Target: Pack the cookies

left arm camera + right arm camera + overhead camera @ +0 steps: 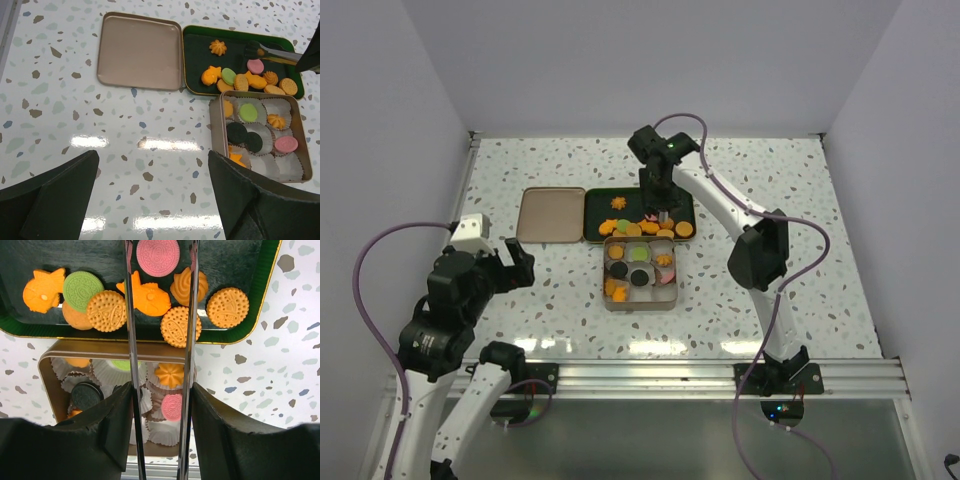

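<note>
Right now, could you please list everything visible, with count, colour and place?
Table: one, white with speckles.
Tin: one, tan, mid-table.
Tray: one, dark green, behind the tin.
Lid: one, tan, left of the tray.
Paper cups: several, white, lining the tin.
Loose cookies: about ten, mostly orange, one pink, one green, in the tray.
Packed cookies: about seven, orange, green, pink, dark brown, in the cups.
Tongs: one pair, metal, over the tray.
Left jaws: black, open, over bare table.
Right jaws: black, shut on the tongs.
</note>
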Tool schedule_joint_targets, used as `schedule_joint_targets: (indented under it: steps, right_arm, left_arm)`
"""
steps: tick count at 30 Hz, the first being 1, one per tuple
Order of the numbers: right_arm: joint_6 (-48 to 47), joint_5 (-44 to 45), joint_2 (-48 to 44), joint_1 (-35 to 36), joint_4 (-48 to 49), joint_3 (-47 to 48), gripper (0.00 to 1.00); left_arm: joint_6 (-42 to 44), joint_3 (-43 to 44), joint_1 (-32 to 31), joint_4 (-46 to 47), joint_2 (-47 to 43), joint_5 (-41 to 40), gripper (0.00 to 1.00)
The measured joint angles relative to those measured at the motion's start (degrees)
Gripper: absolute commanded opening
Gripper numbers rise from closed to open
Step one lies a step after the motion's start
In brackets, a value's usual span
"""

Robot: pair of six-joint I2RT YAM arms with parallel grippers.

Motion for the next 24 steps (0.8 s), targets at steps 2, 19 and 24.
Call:
schedule_joint_targets:
  steps: [2,19,24]
  right_arm:
    - [1.2,0.4,0.0,0.2,-0.2,-0.1,0.50]
    - [4.5,-0.2,-3.5,1.8,0.2,-10.5,0.48]
    - [4.4,-1.6,-4.4,1.8,0.3,-9.4,0.49]
  left_arm:
    - [0.2,0.0,-0.8,0.0,-0.3,0.3,0.97]
    - [0.2,0.0,-3.1,0.0,-0.5,0.6,0.95]
    - [0.2,0.0,-3.1,0.0,-0.5,0.6,0.95]
